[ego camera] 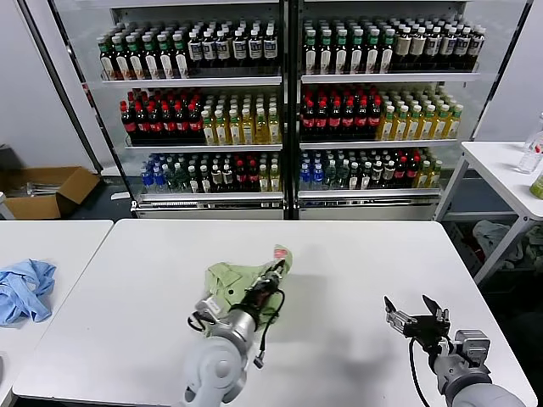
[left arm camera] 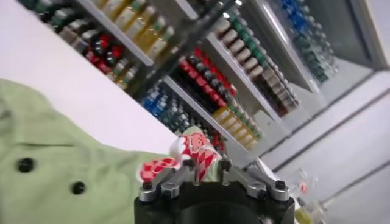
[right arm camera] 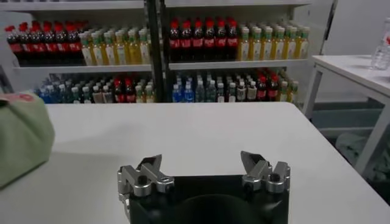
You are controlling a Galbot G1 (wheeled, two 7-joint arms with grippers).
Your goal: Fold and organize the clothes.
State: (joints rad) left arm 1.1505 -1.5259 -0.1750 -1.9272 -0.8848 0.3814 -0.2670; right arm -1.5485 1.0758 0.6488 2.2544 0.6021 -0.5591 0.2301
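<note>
Left gripper (ego camera: pixel 276 270), fingers just parted around the polo shirt's (ego camera: pixel 233 284) checkered print, could drag the fold loose; right gripper (ego camera: pixel 416 312) waits spread wide.

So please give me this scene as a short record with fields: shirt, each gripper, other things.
shirt: green polo shirt, bunched on the white table, checkered print at its far end
left gripper: left gripper on the shirt, at the checkered print
right gripper: right gripper open, over bare table to the right of the shirt, holding nothing
other: blue cloth on the neighbouring table at left; bottle shelves behind
</note>
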